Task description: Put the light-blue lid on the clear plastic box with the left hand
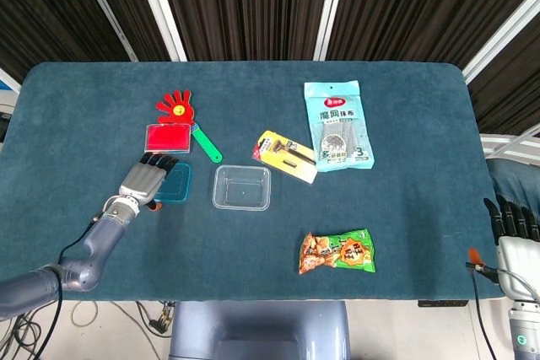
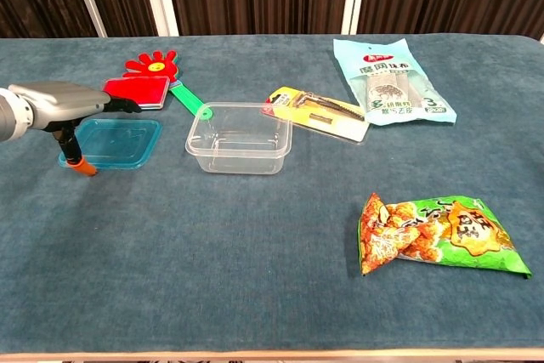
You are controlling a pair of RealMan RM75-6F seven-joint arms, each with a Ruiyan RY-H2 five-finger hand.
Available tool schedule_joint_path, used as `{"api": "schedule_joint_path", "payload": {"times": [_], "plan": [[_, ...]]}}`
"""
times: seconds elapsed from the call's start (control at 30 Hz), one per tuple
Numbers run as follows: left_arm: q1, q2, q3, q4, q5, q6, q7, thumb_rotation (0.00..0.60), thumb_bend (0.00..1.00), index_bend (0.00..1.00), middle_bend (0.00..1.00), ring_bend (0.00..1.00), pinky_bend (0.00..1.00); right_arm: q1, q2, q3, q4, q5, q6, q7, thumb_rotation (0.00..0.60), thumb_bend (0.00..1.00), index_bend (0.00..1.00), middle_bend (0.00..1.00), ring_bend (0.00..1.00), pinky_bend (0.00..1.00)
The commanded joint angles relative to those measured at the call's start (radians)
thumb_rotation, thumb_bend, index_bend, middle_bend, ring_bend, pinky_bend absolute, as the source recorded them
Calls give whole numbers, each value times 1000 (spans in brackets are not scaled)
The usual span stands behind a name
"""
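A dark teal table (image 1: 405, 124) is filling the head view. The left hand (image 1: 145, 178) is hovering, fingers extended and empty, over the near-left edge of the light-blue lid (image 1: 175, 183), which is lying just left of the clear plastic box (image 1: 242, 187). The right hand (image 1: 510, 218) is idling at the table's right edge, fingers apart.

From the chest, the reach is looking underway; next comes a grip on the lid's thin rim. The lid is showing translucent, flat and shallow.

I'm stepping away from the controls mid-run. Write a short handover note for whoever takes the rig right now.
Left hand: open, fingers flat over the left part of the light-blue lid, holding nothing.
Right hand: off the table's right edge, idle, holding nothing.
Lid lies flat on the table, left of the clear plastic box, apart from it. Box is empty and open.
Done: approach to the lid.
Left: grasp the lid, carry it right, seat it on the box.
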Motion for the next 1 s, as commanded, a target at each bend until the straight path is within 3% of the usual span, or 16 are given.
{"api": "schedule_joint_path", "payload": {"times": [0.03,0.6,1.0], "plan": [[-7,-4,2,11,-13,-9,7,600,167,49,60,0,9,0,1,1,-1,0,0,-1,600,353,15,14,0,0],[-32,-28,15,66,-49,-45,14,600,168,48,117,0,9,-1,-2,5,-2,8,3,-9,600,353,15,14,0,0],[-35,-28,28,70,-3,-20,9,600,245,96,359,0,9,-1,-1,7,-6,9,5,-8,600,353,15,14,0,0]]}}
